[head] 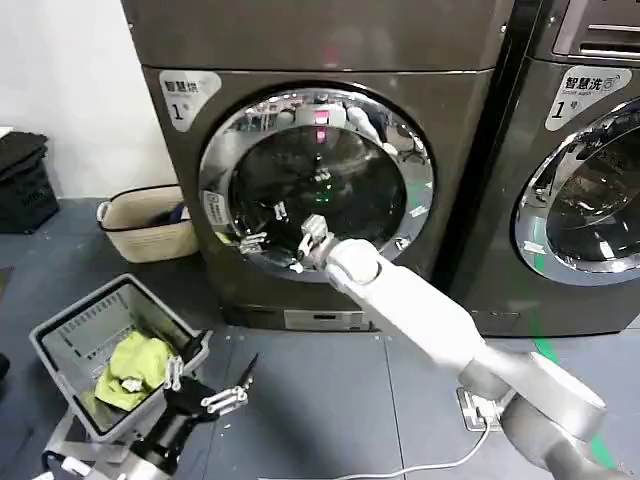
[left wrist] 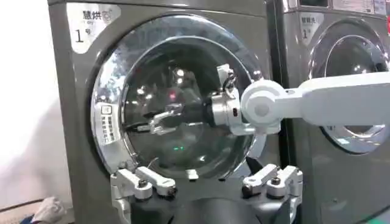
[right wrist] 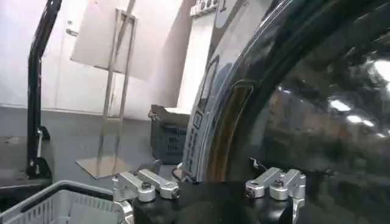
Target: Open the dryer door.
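- I see the dryer (head: 330, 150), the grey-brown front-loader marked 1, standing at the far side of the floor, with a second, darker machine (head: 570, 170) just to its right.
- The dryer door (head: 316, 183) sits flat in the front panel and faces me squarely; it is round, so it has no long axis, and its chrome ring lies flush with the panel all round.
- My right arm (head: 440, 330) reaches up and leftward across the front of the dryer, crossing the lower right part of the door.
- The right claw (head: 306, 243) is at the lower left edge of the door, its fingers spread wide and holding nothing.
- A grey laundry basket (head: 70, 335) with a yellow-green cloth (head: 135, 365) inside stands near on the left.
- A tan basket (head: 150, 222) sits further back by the dryer's left corner.
- The left claw (head: 205, 385) hangs low beside the grey basket, fingers spread wide and empty.
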